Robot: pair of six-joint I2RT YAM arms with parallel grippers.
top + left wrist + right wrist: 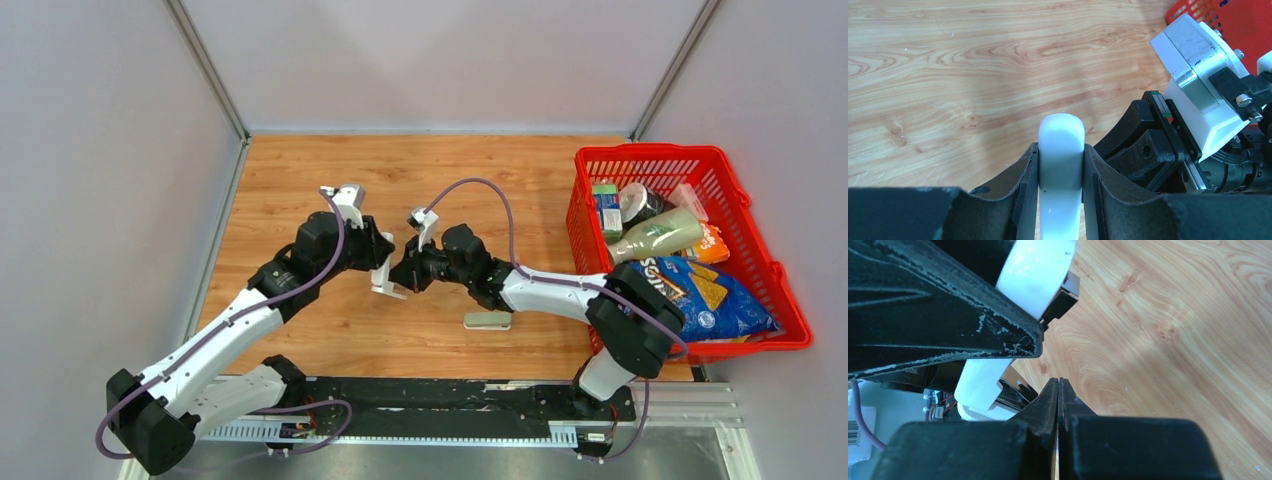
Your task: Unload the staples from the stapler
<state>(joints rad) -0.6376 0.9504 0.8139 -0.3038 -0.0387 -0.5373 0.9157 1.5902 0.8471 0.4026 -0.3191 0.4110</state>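
Note:
A white stapler point(387, 283) hangs above the wooden table point(300, 180) at its middle. My left gripper point(383, 262) is shut on it. In the left wrist view the stapler's rounded white end point(1061, 131) sticks up between the pads of that gripper point(1061, 152). My right gripper point(403, 272) is beside the stapler, touching or nearly touching it, with its tips point(1058, 390) pressed together and nothing between them. Its camera shows the stapler's white body point(979, 385) with a dark ridged channel point(1009, 397) just left of the tips. I cannot make out the staples for certain.
A pale pill-shaped bar point(487, 321) lies on the table near the front, under the right forearm. A red basket point(745, 200) with a bottle, cans and a blue snack bag stands at the right edge. Grey walls close in the left, back and right.

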